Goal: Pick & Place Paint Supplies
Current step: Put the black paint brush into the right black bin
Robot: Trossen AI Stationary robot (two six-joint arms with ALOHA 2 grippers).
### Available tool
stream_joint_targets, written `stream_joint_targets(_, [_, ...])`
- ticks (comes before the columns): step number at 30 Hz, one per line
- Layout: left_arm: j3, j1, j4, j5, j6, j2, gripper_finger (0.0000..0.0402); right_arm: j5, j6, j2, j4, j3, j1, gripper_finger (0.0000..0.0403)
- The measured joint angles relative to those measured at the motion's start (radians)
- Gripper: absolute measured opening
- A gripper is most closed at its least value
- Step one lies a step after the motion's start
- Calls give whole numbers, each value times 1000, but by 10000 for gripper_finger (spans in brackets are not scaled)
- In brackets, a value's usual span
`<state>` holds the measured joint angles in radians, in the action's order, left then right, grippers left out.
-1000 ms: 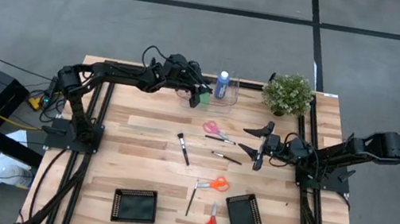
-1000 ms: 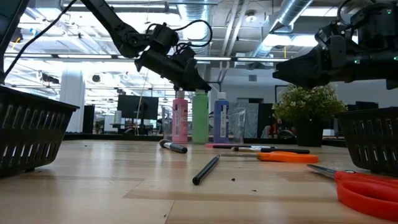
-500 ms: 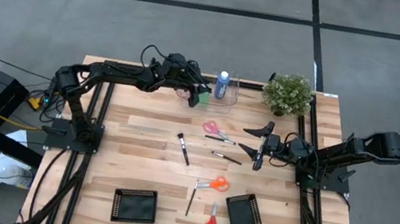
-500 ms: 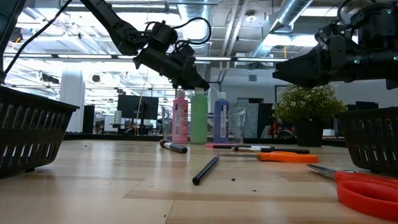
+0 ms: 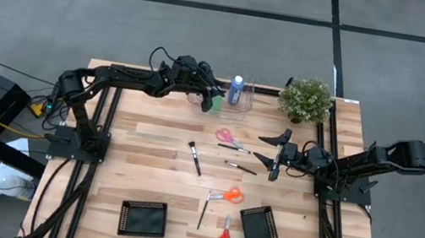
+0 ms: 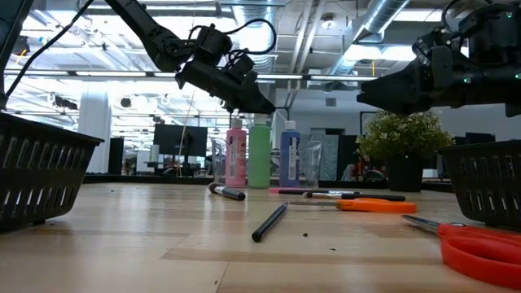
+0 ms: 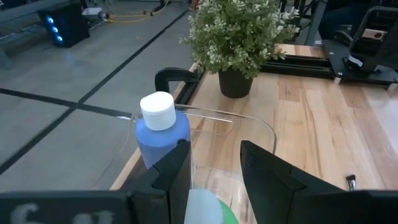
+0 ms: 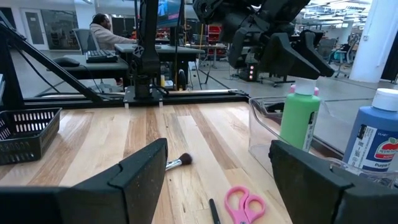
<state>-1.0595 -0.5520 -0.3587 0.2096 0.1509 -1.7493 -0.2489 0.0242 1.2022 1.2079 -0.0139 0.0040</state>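
The pink bottle (image 6: 236, 155), green bottle (image 6: 260, 155) and blue bottle (image 6: 290, 153) stand upright in a row at the table's far side, in a clear container (image 7: 249, 124). My left gripper (image 6: 259, 104) hovers open just above the green bottle's white cap (image 7: 202, 208), a finger on either side and apart from it. Beside it stands the blue bottle (image 7: 161, 124). Brushes lie flat mid-table (image 5: 194, 157), (image 5: 241, 167), (image 5: 204, 212). My right gripper (image 5: 278, 155) waits open above the table's right side.
A potted plant (image 5: 306, 100) stands at the far right corner. Pink scissors (image 5: 231, 139) and orange scissors (image 5: 228, 195), (image 5: 224, 234) lie on the table. Two black baskets (image 5: 143, 217), (image 5: 260, 231) sit near the front edge.
My left gripper has risen a little from the green bottle's cap; the bottle stays upright in place.
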Motion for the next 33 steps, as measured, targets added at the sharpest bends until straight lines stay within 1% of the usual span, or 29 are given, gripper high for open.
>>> stream_joint_targets(7, [0, 1, -57, 1, 32, 0, 131, 0, 2, 0, 0, 0, 0, 270])
stream_joint_targets(9, [2, 2, -86, 25, 33, 11, 131, 0, 2, 0, 0, 0, 0, 270])
stream_joint_targets(11, [21, 2, -150, 73, 32, 35, 131, 0, 2, 0, 0, 0, 0, 270])
stream_joint_targets(13, [74, 2, -227, 133, 34, 78, 131, 0, 2, 0, 0, 0, 4, 270])
stream_joint_targets(15, [156, 9, -320, 158, 27, 138, 131, 0, 1, 0, 0, 0, 10, 270])
stream_joint_targets(19, [339, 33, -503, 164, -56, 287, 131, 5, -23, 4, -6, 0, 18, 270])
stream_joint_targets(21, [433, 57, -550, 161, -90, 360, 131, 13, -24, 18, -28, -13, 18, 270])
stream_joint_targets(23, [518, 88, -577, 153, -121, 433, 131, 24, -24, 32, -86, -53, 18, 270])
stream_joint_targets(25, [591, 126, -595, 131, -132, 507, 131, 42, -24, 57, -185, -120, 19, 270])
stream_joint_targets(30, [756, 239, -593, -9, -133, 668, 131, 52, -24, 130, -527, -318, 23, 270])
stream_joint_targets(33, [834, 301, -603, -77, -138, 744, 131, 95, -24, 171, -747, -426, 21, 270])
